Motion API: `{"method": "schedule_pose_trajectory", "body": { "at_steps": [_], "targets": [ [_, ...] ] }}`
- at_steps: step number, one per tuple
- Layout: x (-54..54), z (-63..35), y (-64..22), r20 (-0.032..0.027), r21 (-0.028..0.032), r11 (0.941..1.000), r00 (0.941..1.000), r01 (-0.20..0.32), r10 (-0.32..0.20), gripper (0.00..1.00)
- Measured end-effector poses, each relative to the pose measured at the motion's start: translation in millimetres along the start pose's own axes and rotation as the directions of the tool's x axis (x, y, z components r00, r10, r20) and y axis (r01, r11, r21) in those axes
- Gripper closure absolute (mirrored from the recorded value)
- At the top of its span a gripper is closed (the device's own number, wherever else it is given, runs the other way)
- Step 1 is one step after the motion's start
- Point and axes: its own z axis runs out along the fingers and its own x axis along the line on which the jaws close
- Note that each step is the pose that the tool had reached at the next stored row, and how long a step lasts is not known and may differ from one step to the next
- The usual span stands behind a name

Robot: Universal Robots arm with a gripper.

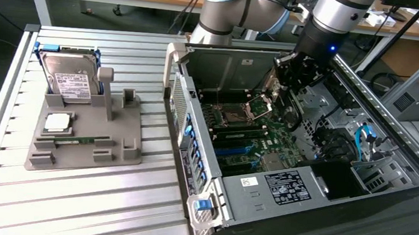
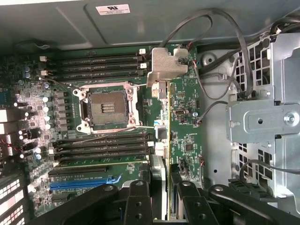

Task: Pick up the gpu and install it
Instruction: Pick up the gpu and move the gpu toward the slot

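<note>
My gripper [image 2: 164,192] is shut on the gpu [image 2: 182,131], a thin circuit-board card held edge-on between the two black fingers [image 2: 138,199]. Its silver metal bracket [image 2: 164,65] is at the end away from the fingers. In the exterior view the gripper [image 1: 289,79] hangs inside the open computer case [image 1: 202,207], at its far end above the motherboard [image 1: 249,134]. The card is above the board, beside the empty CPU socket [image 2: 108,105], and is not seated in any slot. The blue and black expansion slots [image 2: 79,183] lie off to one side of the card.
A grey fixture tray [image 1: 128,150] on the slatted table at the exterior view's left holds a silver hard drive [image 1: 70,78], a processor chip [image 1: 58,121] and a narrow memory stick [image 1: 73,139]. Inside the case, loose cables [image 2: 220,98] and a metal drive cage [image 2: 262,122] flank the card.
</note>
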Motion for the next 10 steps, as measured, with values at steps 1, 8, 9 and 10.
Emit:
{"method": "schedule_pose_trajectory", "body": {
  "at_steps": [1, 8, 9, 10],
  "targets": [
    [0.0, 0.5, 0.0, 0.0, -0.0001, 1.0, 1.0, 0.0, 0.0, 0.73],
    [0.1, 3.7, 0.0, 0.0, 0.0, 1.0, 1.0, 0.0, 0.0, 0.73],
    [0.1, 4.0, 0.0, 0.0, 0.0, 1.0, 1.0, 0.0, 0.0, 0.73],
    [0.1, 4.4, 0.0, 0.0, 0.0, 1.0, 1.0, 0.0, 0.0, 0.73]
  ]
}}
